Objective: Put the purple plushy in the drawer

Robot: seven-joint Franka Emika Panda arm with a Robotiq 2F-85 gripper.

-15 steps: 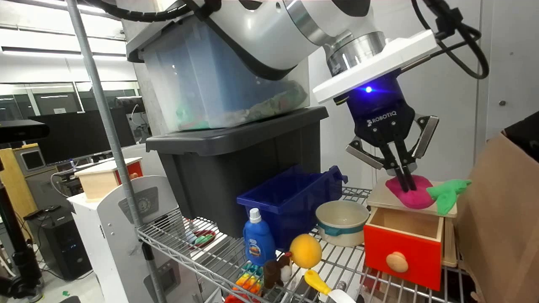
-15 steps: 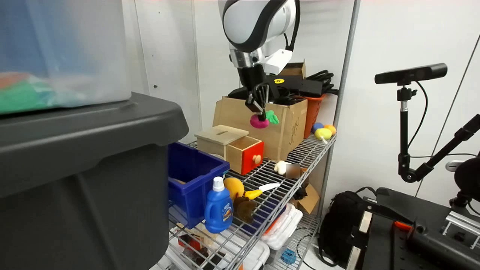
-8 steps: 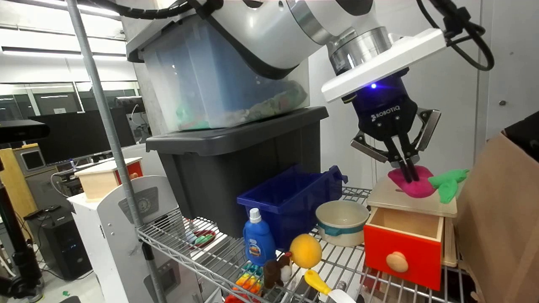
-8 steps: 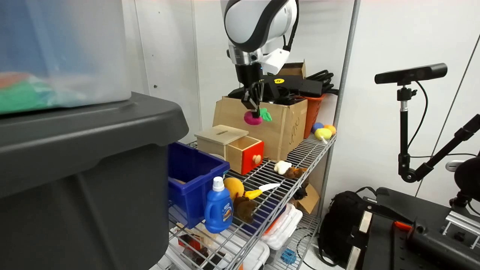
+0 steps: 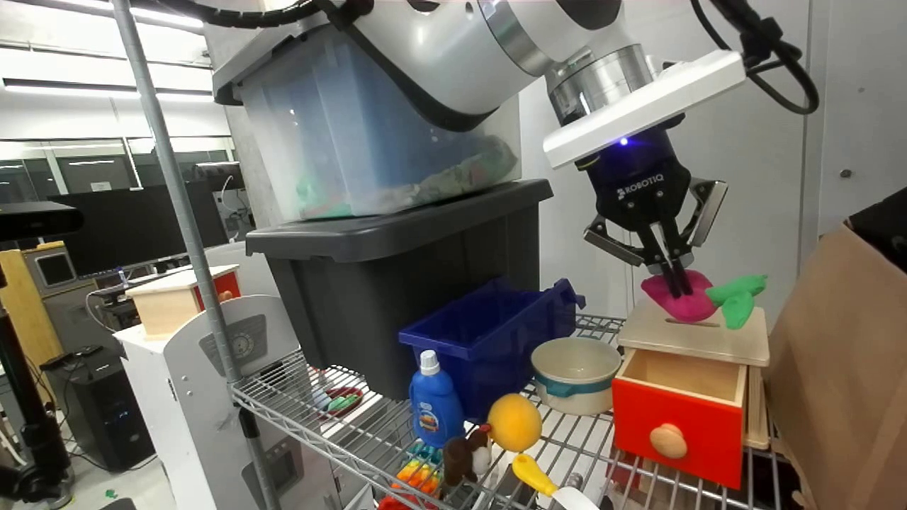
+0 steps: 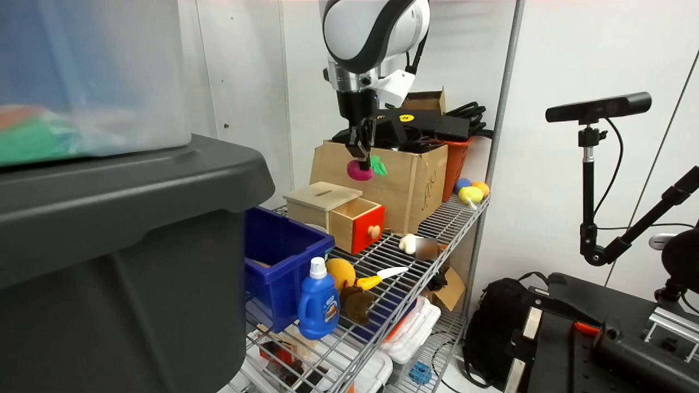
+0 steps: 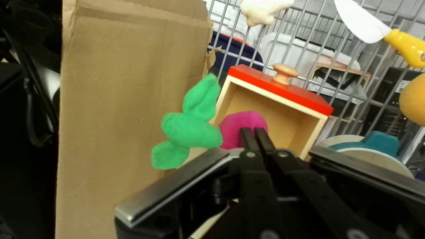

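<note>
Gripper (image 5: 682,292) is clamped on purple plushy (image 5: 698,309); a green leafy end (image 5: 741,293) juts from one side. Plushy hangs in air, higher than the wooden box (image 5: 650,334) and outside its red-fronted drawer (image 5: 708,439). Drawer is pulled out, round wooden knob (image 5: 667,440) on its face. Wrist view: plushy overlaps part of the drawer's mouth. Cream pot (image 5: 594,404) sits beside the drawer.
</note>
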